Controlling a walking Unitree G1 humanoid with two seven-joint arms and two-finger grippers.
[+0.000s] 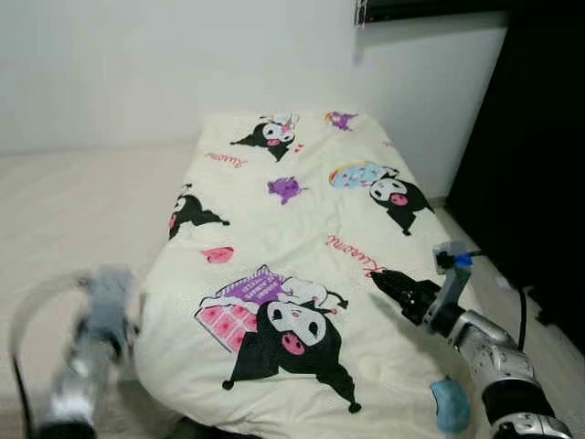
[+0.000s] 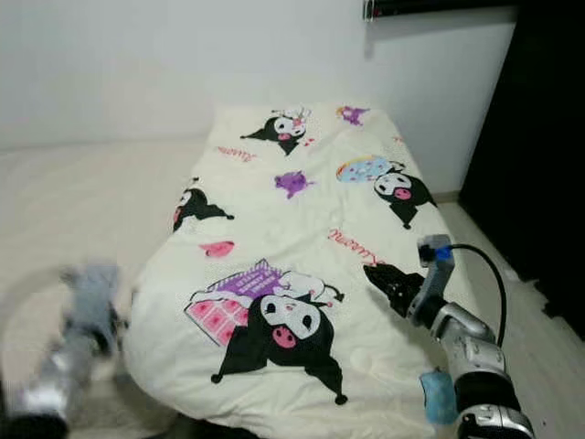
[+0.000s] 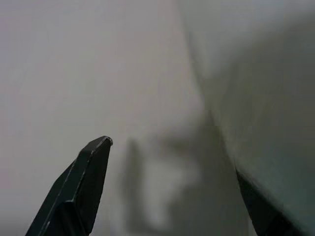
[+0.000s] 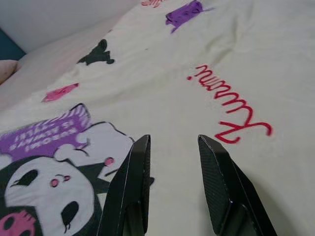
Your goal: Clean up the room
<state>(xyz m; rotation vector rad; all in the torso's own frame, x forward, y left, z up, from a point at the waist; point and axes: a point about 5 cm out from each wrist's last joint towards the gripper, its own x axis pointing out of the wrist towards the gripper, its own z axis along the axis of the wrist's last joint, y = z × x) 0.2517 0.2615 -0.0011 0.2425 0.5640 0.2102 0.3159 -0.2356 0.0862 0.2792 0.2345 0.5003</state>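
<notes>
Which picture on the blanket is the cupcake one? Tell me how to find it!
Start at the cream cartoon blanket that covers the bed. Go toward the far end, then to the robot's right side, past the small purple figure in the middle. The cupcake is the only pale blue and pink patch, right beside a black and white character, while the other pictures are mostly black, purple or pink.

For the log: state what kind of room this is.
Most likely a bedroom. A bed with a pale sheet stands against a white wall, and a cream cartoon-print blanket is spread over it. The right gripper hovers over the blanket.
</notes>
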